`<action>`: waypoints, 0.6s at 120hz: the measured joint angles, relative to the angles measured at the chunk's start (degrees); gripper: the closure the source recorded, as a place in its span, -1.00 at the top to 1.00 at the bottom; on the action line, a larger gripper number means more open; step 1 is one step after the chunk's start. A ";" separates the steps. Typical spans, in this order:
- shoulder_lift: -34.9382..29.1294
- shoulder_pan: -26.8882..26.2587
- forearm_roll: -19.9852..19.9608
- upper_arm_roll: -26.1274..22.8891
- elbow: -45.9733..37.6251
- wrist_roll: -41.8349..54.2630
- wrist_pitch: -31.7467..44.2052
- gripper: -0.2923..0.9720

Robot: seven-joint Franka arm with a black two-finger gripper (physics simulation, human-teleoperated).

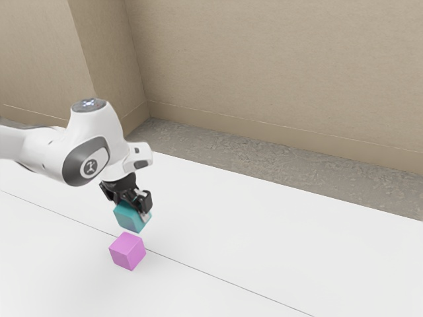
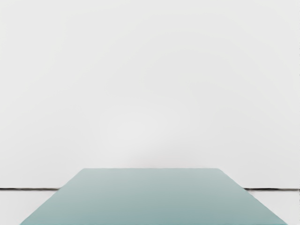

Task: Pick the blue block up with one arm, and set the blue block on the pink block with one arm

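In the lower left of the exterior view, the pink block (image 1: 127, 251) rests on the white table (image 1: 277, 251) beside a thin dark seam (image 1: 218, 279). Just above it, not touching, hangs the blue block (image 1: 130, 218), clamped in the black gripper (image 1: 134, 210). Across the upper frame, grey floor (image 1: 277, 155) meets beige wall (image 1: 277, 66). The wrist view has the blue block (image 2: 154, 197) under the hand.

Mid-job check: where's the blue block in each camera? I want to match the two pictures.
Exterior view: the blue block sits lower left of centre, held in the gripper, just above the pink block.
Wrist view: the blue block is the large teal face just under the hand.
Shared landmark: the thin dark line across the table, passing behind the block.
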State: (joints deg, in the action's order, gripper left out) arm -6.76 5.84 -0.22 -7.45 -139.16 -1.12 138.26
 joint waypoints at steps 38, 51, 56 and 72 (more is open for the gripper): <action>0.02 0.13 -0.44 1.12 -0.58 2.74 -2.11 0.05; 0.15 0.12 -0.46 1.12 -0.68 3.38 -2.40 0.05; 0.10 0.12 -0.47 1.12 -0.95 3.60 -2.48 0.05; -0.71 0.13 -0.48 2.31 -2.76 4.21 -2.64 0.05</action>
State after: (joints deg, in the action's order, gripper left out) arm -7.46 5.97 -0.70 -5.14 -141.93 3.09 135.62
